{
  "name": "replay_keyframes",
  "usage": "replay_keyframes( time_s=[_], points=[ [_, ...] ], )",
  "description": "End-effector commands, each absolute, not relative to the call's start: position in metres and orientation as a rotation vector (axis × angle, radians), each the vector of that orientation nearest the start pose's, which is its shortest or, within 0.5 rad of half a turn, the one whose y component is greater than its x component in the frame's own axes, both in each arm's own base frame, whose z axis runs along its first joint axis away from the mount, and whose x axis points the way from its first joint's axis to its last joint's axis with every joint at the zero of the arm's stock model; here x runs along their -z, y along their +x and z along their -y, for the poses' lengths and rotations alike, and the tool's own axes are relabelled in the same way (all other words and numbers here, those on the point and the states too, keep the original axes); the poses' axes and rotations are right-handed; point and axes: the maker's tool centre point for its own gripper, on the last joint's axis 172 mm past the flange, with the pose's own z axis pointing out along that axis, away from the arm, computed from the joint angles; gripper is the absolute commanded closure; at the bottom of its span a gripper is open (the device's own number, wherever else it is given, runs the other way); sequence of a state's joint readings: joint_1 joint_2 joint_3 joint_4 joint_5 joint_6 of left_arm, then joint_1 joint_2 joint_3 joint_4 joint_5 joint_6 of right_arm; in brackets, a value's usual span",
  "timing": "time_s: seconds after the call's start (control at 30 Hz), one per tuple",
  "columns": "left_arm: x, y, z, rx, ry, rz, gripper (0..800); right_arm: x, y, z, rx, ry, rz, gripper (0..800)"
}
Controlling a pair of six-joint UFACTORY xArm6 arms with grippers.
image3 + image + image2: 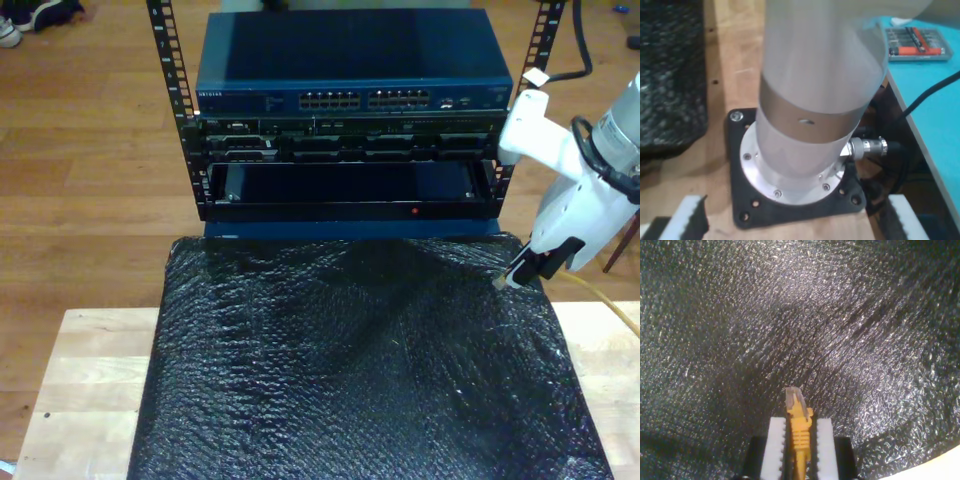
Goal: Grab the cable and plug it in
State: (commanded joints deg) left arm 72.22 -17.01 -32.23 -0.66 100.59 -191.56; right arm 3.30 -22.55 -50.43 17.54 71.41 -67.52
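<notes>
The orange-yellow cable [799,440] has its boot clamped between the white pads [776,440] of my second gripper [799,426], which is shut on it. Its clear plug [794,398] sticks out past the fingertips, above the black bubble-wrap mat [790,315]. In the exterior view my second gripper [520,270] hangs at the mat's far corner on the exterior view's right, and the cable [603,297] trails off toward that side. My first gripper [796,212] is open, its white fingers [689,216] wide apart with nothing between them. It faces a white arm base [805,125].
Beyond the mat stands a rack [345,110] holding a blue network switch with rows of ports [365,100]. The mat [360,360] lies on a wooden table [85,370]. A screwdriver set [917,44] and a black cable [930,95] lie on a teal surface.
</notes>
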Motion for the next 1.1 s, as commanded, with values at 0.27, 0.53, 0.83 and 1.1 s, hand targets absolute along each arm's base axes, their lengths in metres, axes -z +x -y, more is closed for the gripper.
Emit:
replay_keyframes(
  time_s=[0.27,0.53,0.83,1.1],
  points=[
    [-0.132,0.034,-0.121,-0.548,1.678,1.807,1,-0.267,0.372,-0.088,0.251,-2.444,1.576,800],
    [-0.109,0.033,-0.132,-0.487,1.795,1.895,1,-0.264,0.371,-0.088,0.245,-2.444,1.574,800],
    [-0.106,0.032,-0.133,-0.469,1.823,1.910,1,-0.263,0.371,-0.085,0.240,-2.449,1.567,800],
    [-0.095,0.036,-0.151,-0.408,1.881,1.971,1,-0.260,0.371,-0.085,0.231,-2.446,1.563,800]
  ],
)
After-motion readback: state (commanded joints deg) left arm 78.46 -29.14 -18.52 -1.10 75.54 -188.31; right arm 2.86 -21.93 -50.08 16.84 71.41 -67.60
